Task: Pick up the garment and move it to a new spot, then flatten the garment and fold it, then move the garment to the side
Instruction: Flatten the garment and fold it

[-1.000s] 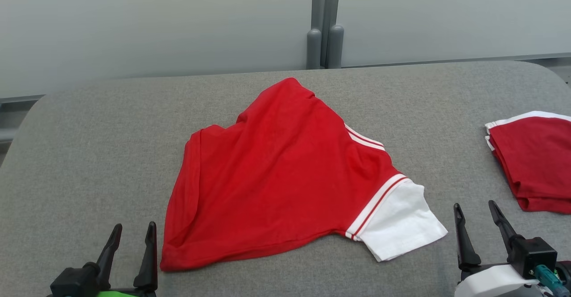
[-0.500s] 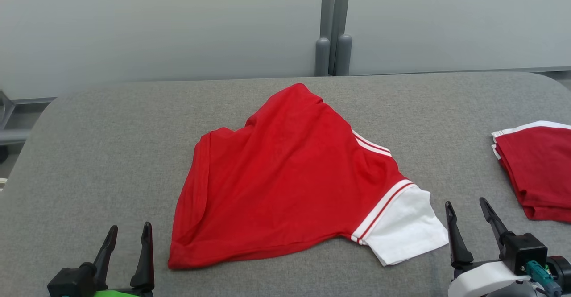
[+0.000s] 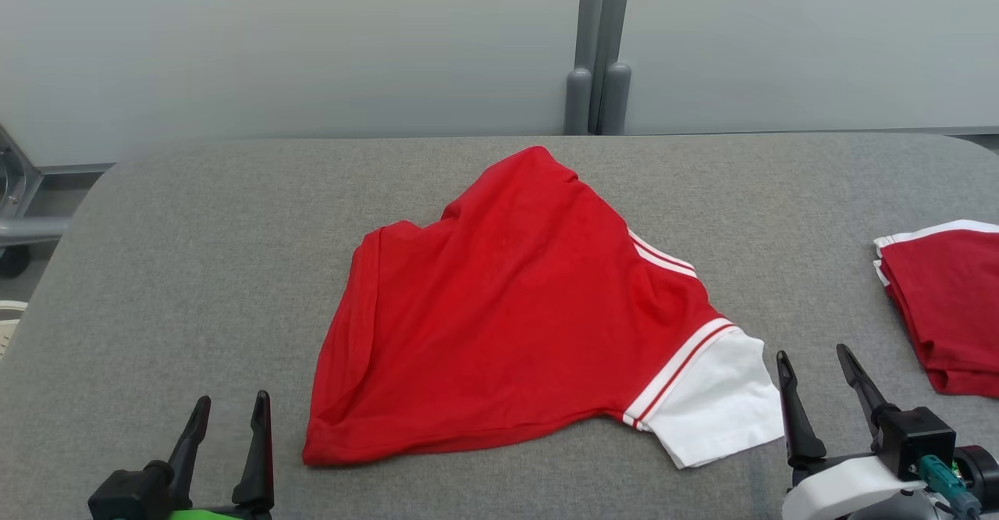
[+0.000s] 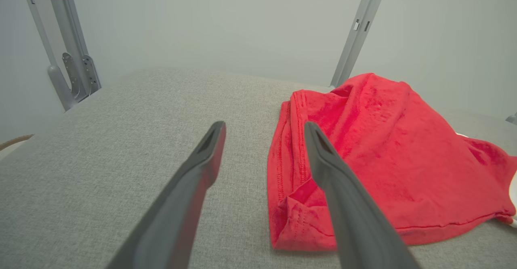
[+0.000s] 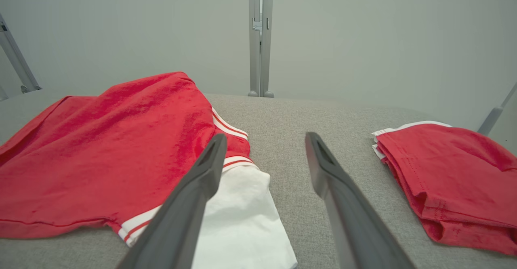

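At the near left corner of the grey desk (image 3: 195, 231), the left gripper (image 3: 234, 399) hovers with its two dark fingers spread wide and nothing between them. In the left wrist view the left gripper (image 4: 264, 125) points toward the garment's left hem, which lies bunched just to its right.

The garment (image 3: 507, 309), a red shirt, lies loosely heaped and uneven in the middle of the desk, its peak toward the far edge. Its white sleeve (image 3: 714, 403), trimmed with red and white stripes, reaches toward the near right.

Just right of that sleeve, by the near edge, the right gripper (image 3: 812, 354) also stands fully open and empty. The right wrist view shows the right gripper (image 5: 265, 136) over bare desk between the sleeve (image 5: 238, 216) and a folded red garment (image 5: 452, 168). That folded red garment (image 3: 948, 301) rests at the desk's right edge, well apart from the shirt.

Beyond the far edge, two grey posts (image 3: 597, 44) stand against a pale wall (image 3: 312, 44).
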Robot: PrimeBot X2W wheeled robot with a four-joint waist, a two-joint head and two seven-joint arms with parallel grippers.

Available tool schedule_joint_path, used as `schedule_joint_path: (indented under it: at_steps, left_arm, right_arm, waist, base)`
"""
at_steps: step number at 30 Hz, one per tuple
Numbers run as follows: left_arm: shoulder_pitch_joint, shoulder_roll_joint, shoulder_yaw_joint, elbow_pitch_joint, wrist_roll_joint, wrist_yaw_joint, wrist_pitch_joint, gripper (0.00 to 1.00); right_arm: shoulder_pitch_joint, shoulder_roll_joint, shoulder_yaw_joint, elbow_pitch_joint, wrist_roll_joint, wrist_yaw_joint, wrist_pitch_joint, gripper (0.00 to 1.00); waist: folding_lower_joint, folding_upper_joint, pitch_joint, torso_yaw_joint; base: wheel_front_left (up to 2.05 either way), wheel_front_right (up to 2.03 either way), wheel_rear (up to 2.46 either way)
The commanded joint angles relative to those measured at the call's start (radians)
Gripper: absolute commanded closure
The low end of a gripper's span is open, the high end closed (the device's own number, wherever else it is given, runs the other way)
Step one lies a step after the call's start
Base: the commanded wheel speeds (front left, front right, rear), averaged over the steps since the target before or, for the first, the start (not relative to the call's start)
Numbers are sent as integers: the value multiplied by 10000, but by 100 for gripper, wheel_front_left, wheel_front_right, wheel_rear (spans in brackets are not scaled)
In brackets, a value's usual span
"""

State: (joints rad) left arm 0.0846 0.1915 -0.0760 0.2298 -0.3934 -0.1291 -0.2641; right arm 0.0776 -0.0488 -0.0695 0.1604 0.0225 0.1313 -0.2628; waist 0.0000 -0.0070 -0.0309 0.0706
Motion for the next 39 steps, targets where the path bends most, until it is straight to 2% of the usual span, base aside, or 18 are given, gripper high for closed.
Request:
schedule_joint_path:
  at_steps: [1, 8, 10, 12, 16, 18, 23, 28, 33, 39]
  left_arm:
    - [46, -25, -20, -17, 74, -29, 1, 0]
    - [45, 74, -302, 226, 46, -29, 1, 0]
    - [113, 134, -612, 430, -160, -29, 153, 0]
    - [55, 344, -1001, 463, -288, -29, 560, 0]
    - [-81, 653, -1342, 267, -640, -10, 1843, 0]
    - [-222, 764, -1363, -221, -870, 109, 2825, 0]
    - [-278, 963, -1418, -1117, -1250, 503, 4662, 0]
    - [-293, 1048, -1496, -1641, -1349, 873, 5734, 0]
    - [-413, 1011, -1572, -1720, -1417, 981, 6043, 0]
    - [-626, 941, -1570, -1731, -1469, 932, 5848, 0]
  right_arm:
    - [-1, -36, -4, -32, -64, -10, -26, 0]
    - [-95, -40, -166, -84, 28, -10, -26, 0]
    - [5, -14, -23, 669, 196, -10, 94, 0]
    - [-321, -378, 347, 1077, 164, -6, 518, 0]
    - [-816, -1192, 792, 1241, 461, -12, 2021, 0]
    - [-1226, -1842, 989, 875, 791, -12, 3336, 0]
    - [-1686, -2653, 1510, 321, 1438, -12, 5574, 0]
    - [-1959, -2759, 2144, 469, 2438, -12, 6973, 0]
    - [-2022, -2745, 2613, 847, 2907, -6, 7561, 0]
    - [-2013, -2736, 2903, 1125, 3199, -3, 7601, 0]
  waist:
    - [0, 70, 32, 4]
    - [0, 70, 142, 8]
    - [0, 70, 152, -18]
    - [0, 70, 176, -23]
    - [0, 70, 458, -39]
    - [0, 70, 825, -36]
    - [0, 70, 1453, -34]
    - [0, 70, 1810, -45]
    - [0, 70, 1995, 21]
    - [0, 70, 2151, 3]
  base:
    - [0, 0, 0]
    - [0, 0, 0]
    - [0, 0, 0]
    - [0, 0, 0]
    - [0, 0, 0]
    - [0, 0, 0]
    - [0, 0, 0]
    - [0, 0, 0]
    - [0, 0, 0]
    - [0, 0, 0]
